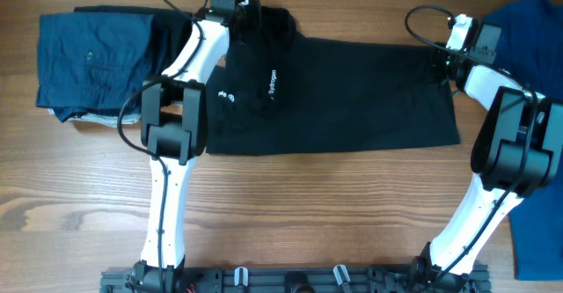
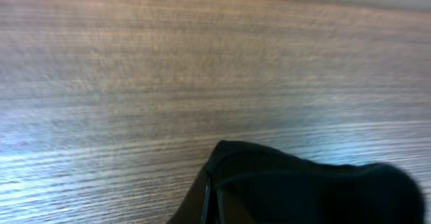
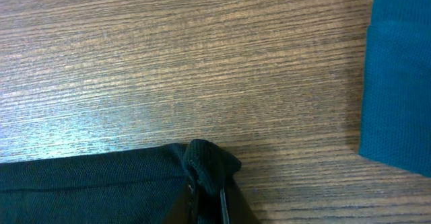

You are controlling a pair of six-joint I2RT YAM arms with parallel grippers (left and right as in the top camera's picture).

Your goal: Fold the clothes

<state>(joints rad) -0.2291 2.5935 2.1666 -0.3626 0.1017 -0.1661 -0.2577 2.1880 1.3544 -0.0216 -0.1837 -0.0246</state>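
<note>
The black shirt lies spread across the middle of the table, with its white logo towards the left. My left gripper is at the shirt's far left corner. In the left wrist view it is shut on a fold of black shirt fabric. My right gripper is at the far right corner. In the right wrist view it is shut, pinching a bunched edge of the black shirt against the wood.
A folded navy garment sits at the far left of the table. A bright blue garment lies at the far right and shows in the right wrist view. More blue cloth lies near the front right.
</note>
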